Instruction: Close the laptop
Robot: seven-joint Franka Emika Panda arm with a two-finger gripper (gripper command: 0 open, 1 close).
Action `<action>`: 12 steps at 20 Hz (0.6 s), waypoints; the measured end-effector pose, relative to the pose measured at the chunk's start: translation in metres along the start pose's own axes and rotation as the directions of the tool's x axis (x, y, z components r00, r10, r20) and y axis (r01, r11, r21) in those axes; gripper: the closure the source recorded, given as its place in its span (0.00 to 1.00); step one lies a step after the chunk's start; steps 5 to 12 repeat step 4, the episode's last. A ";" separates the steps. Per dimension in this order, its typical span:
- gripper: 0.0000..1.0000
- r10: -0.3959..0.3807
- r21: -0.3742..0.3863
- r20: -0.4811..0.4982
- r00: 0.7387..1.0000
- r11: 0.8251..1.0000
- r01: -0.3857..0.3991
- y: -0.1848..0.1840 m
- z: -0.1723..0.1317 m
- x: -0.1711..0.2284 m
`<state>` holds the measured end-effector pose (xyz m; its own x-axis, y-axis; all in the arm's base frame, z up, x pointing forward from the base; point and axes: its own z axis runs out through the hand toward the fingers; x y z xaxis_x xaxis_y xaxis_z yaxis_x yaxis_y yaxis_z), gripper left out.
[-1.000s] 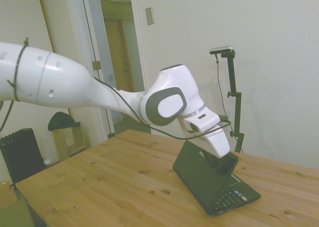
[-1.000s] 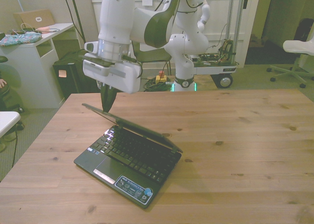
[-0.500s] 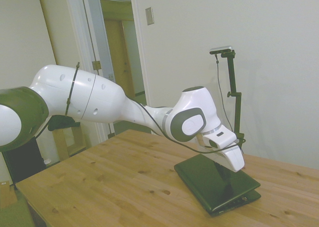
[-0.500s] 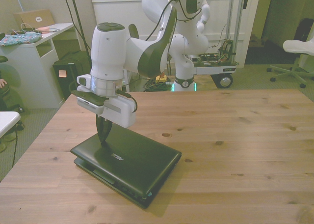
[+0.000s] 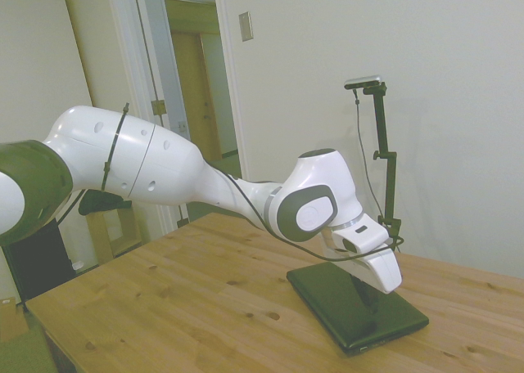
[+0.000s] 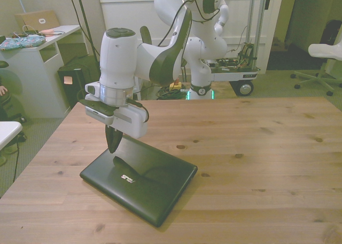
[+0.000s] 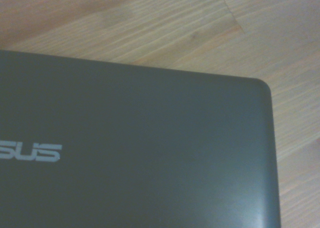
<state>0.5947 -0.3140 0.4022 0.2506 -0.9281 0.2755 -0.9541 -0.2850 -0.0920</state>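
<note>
A small black laptop [image 6: 140,180] lies shut and flat on a wooden bench [image 6: 256,147], its glossy lid facing up with a pale logo [image 7: 30,151] printed on it. In the front view it sits toward the front view's left, turned at an angle so that one corner points at the near bench edge. That corner stops short of the edge, and a strip of bare wood separates its left corner from the bench's left side. The whole of the front view's right half of the bench is open wood.

A white robot arm [image 5: 147,164] reaches over the laptop. Its tool [image 6: 113,142] points straight down, its dark tip just above the lid near the laptop's left edge, and its two fingers appear pressed together with nothing between them. The wrist view shows one rounded lid corner [image 7: 260,88] against bare wood.
</note>
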 end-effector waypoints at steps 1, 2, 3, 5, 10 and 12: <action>1.00 -0.008 0.018 -0.003 1.000 1.000 0.008 -0.001 -0.014 -0.004; 1.00 -0.019 0.040 -0.005 1.000 0.999 0.019 -0.002 -0.032 -0.010; 1.00 -0.035 0.062 -0.004 0.999 0.997 0.035 -0.002 -0.053 -0.019; 1.00 -0.059 0.082 0.004 0.998 0.995 0.059 -0.003 -0.074 -0.030; 1.00 -0.059 0.082 0.004 0.998 0.995 0.059 -0.003 -0.074 -0.030; 1.00 -0.059 0.082 0.004 0.998 0.995 0.059 -0.003 -0.074 -0.030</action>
